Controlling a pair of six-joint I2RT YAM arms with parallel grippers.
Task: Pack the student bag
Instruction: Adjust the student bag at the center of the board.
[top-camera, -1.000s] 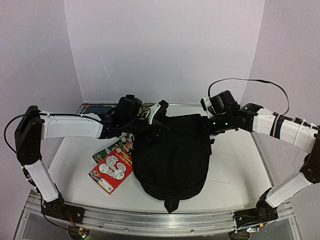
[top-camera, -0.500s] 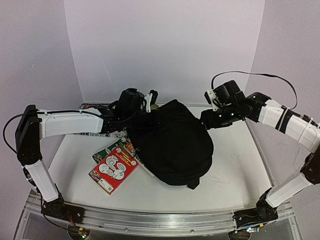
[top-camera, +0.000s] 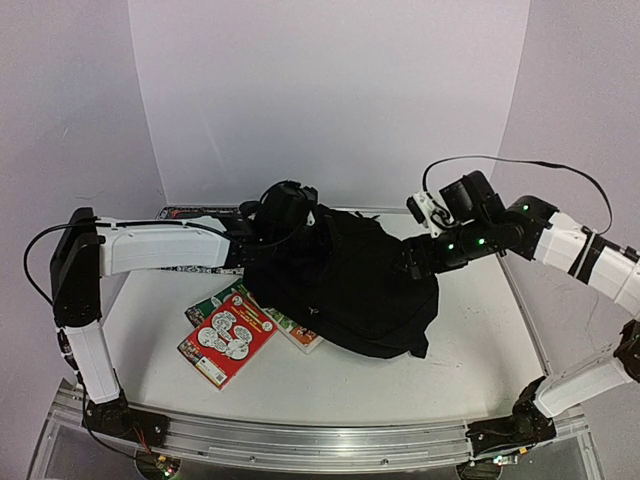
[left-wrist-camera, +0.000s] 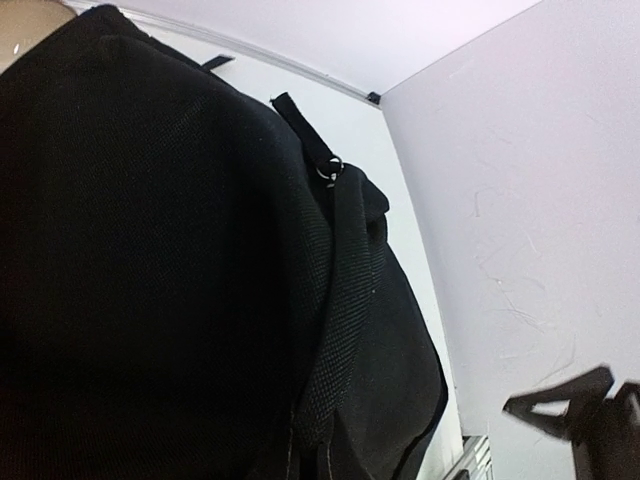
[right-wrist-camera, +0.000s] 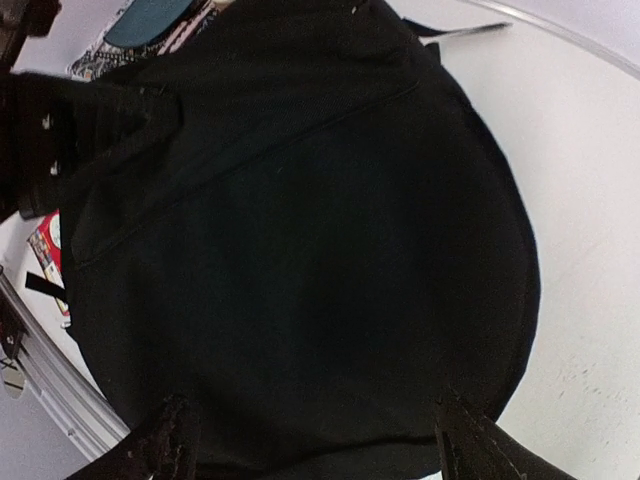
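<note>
The student bag (top-camera: 345, 285), a big soft black backpack, lies slumped across the middle of the table with its top edge raised toward the back left. My left gripper (top-camera: 303, 222) sits at that raised edge, shut on the bag's fabric. Black cloth (left-wrist-camera: 180, 260) covers much of the left wrist view and hides most of the fingers. My right gripper (top-camera: 416, 258) stands open at the bag's right side. In the right wrist view its fingers (right-wrist-camera: 175, 442) are spread wide over the bag (right-wrist-camera: 300, 230) without pinching it.
A red picture book (top-camera: 224, 340) lies front left of the bag, with a second book (top-camera: 298, 331) partly under the bag. Another book (top-camera: 190, 212) lies at the back left beneath my left arm. The table's metal front rail (top-camera: 300, 440) runs along the near edge.
My right gripper has opened and let go of the bag. My left gripper has carried the bag's top rightward, and the bag has swung and slumped toward the right.
</note>
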